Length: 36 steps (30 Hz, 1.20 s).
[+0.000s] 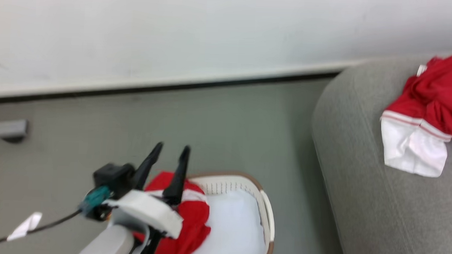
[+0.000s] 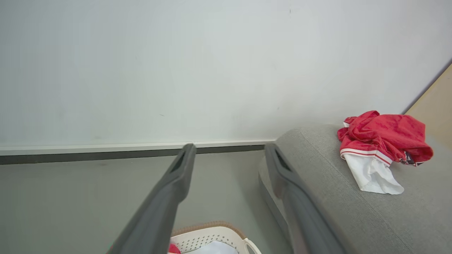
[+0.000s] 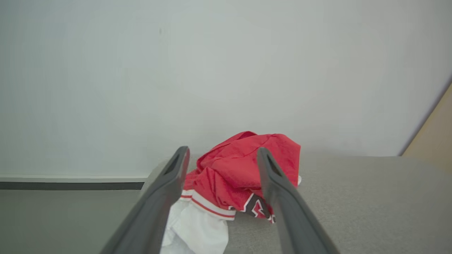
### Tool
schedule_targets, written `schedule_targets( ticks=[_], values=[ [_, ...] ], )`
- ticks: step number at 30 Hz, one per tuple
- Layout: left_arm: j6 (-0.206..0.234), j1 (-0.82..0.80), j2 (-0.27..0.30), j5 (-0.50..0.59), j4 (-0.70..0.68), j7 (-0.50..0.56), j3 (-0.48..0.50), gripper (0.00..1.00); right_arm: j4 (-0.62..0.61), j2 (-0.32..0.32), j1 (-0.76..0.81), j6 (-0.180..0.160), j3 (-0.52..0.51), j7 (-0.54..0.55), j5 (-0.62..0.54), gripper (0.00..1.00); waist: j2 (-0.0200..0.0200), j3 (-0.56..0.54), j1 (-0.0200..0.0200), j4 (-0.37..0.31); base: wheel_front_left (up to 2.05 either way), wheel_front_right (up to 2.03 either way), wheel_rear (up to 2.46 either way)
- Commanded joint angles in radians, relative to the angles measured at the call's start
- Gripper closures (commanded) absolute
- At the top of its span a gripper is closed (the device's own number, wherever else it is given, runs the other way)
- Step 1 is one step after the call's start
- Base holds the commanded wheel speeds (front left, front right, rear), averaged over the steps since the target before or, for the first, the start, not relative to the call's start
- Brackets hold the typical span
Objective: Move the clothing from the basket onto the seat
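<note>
A crumpled red garment with a white band lies on the grey seat at the right; the same garment rests near the seat's rounded end. My right gripper stands open just above and short of that garment, with nothing between its fingers. A second red piece lies in the cream basket at the lower middle, next to a white pad. My left gripper hovers open over the basket's left side, empty. The basket's rim shows between its fingers.
Grey floor runs between the basket and the seat's side. A white wall with a dark baseboard lies behind. A grey bar sticks in from the left. A cable with a white tag trails at the lower left.
</note>
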Motion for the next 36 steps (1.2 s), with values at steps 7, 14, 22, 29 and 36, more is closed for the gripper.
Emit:
schedule_targets(
  ticks=[7,14,22,29,36],
  values=[
    [0.008,0.193,-0.016,0.109,-0.022,-0.001,0.162,0.0,-0.12,0.109,0.199,-0.003,0.056,0.0,-0.02,0.0,0.0,-0.172,0.0004,0.077,0.0,0.0,0.0],
    [-0.027,0.339,-0.07,0.215,-0.028,-0.001,0.331,0.0,-0.172,0.2,0.317,-0.003,0.101,0.0,-0.068,0.0,0.0,-0.21,0.0004,0.11,0.0,0.0,0.0],
    [-0.111,0.435,-0.15,0.332,-0.002,-0.002,0.47,0.0,-0.182,0.269,0.412,-0.003,0.118,0.0,-0.099,0.0,0.0,-0.241,0.0004,0.117,0.0,0.0,0.0],
    [-0.177,0.467,-0.208,0.4,0.022,-0.002,0.545,0.0,-0.171,0.295,0.442,-0.003,0.126,0.0,-0.107,0.0,0.0,-0.258,0.0004,0.107,0.0,0.0,0.0],
    [-0.233,0.469,-0.244,0.441,0.053,-0.002,0.578,0.0,-0.16,0.301,0.441,-0.003,0.14,0.0,-0.099,0.0,0.0,-0.265,0.0004,0.111,0.0,0.0,0.0]
  ],
)
